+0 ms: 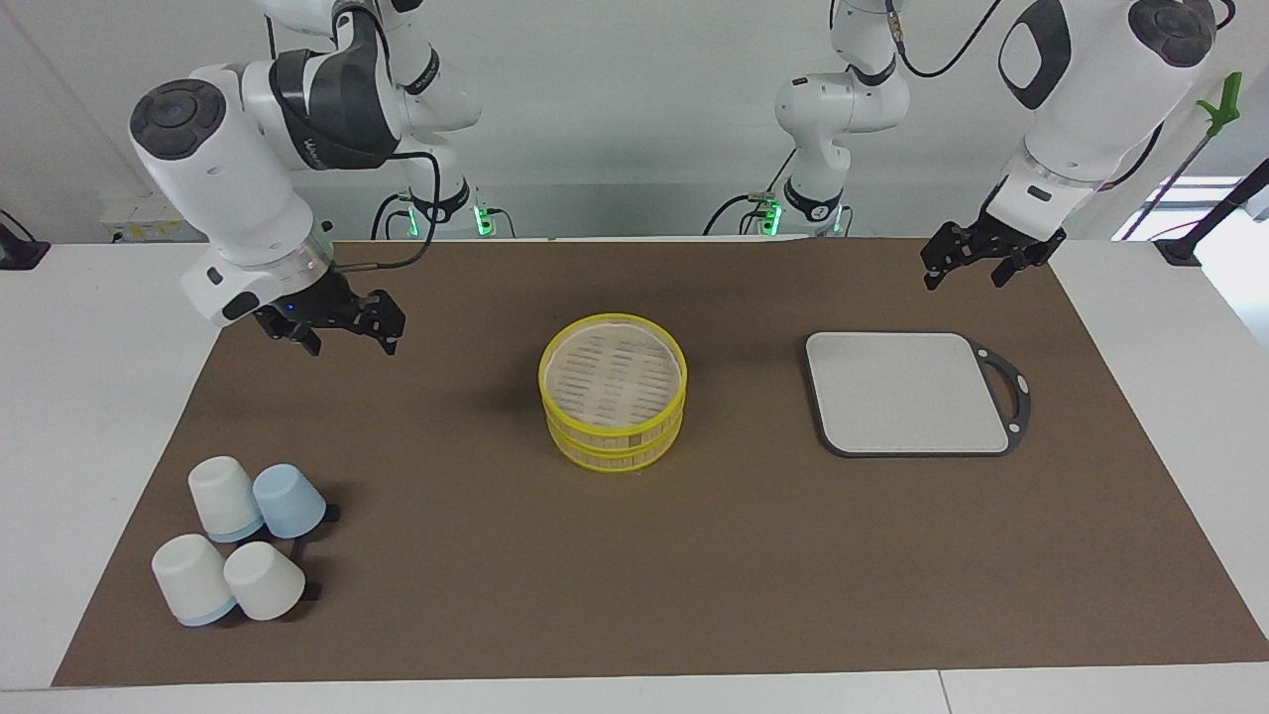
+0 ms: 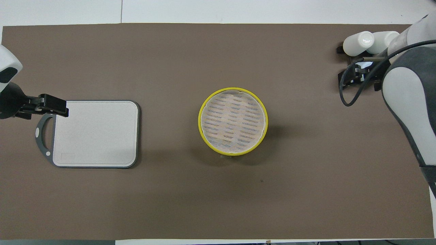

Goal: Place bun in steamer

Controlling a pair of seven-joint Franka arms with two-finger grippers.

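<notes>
The steamer (image 1: 613, 389) stands in the middle of the brown mat as two stacked yellow-rimmed tiers; its slatted floor shows bare in the overhead view (image 2: 233, 121). No bun shows in either view. My left gripper (image 1: 977, 266) is open and empty, up in the air over the handle end of the grey board; it also shows in the overhead view (image 2: 51, 104). My right gripper (image 1: 352, 332) is open and empty, up over the mat toward the right arm's end, and is partly hidden under the arm in the overhead view.
A grey rectangular board (image 1: 907, 392) with a dark handle lies bare beside the steamer toward the left arm's end. Several upturned white and blue cups (image 1: 238, 550) stand farther from the robots at the right arm's end; two show in the overhead view (image 2: 358, 42).
</notes>
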